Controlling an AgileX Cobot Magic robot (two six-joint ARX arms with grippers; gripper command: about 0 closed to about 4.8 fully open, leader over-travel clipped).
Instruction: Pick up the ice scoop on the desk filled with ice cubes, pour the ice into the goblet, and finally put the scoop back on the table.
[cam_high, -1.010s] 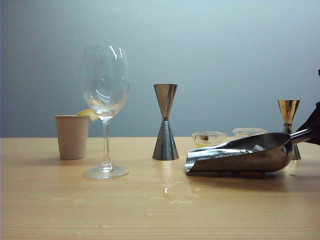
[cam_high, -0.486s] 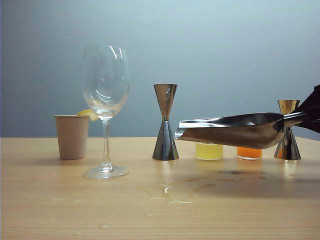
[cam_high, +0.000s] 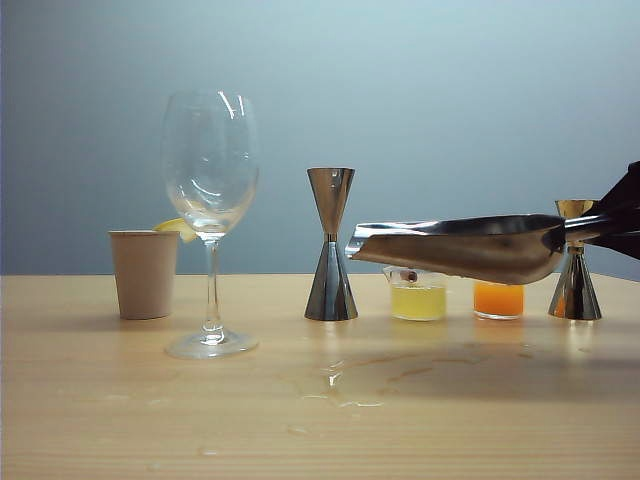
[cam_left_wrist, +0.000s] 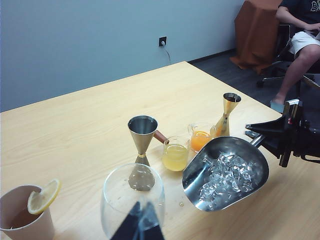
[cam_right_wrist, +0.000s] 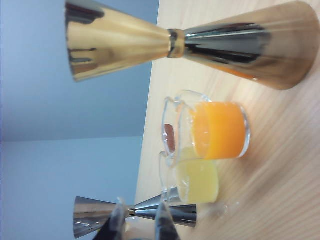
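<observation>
Moved: the ice scoop (cam_high: 465, 247), resting on the worktop (cam_high: 150, 410) a second earlier, had risen and hung level above it, right of centre, open mouth facing left.
Worktop: pale wood, a small wet patch (cam_high: 340, 385) near the middle.
Goblet (cam_high: 210, 200): upright at left, empty, well apart from the scoop.
Ice cubes (cam_left_wrist: 225, 175): heaped in the scoop's trough.
Right end effector (cam_high: 622, 222): at the right edge, pinching the scoop's rod handle.
Left end effector (cam_left_wrist: 137, 227): held well above the worktop; fingers close together, holding nothing.
Others: silver jigger (cam_high: 331, 245), gold jigger (cam_high: 575, 265), yellow beaker (cam_high: 418, 295), orange beaker (cam_high: 498, 298), paper cup (cam_high: 144, 272).
</observation>
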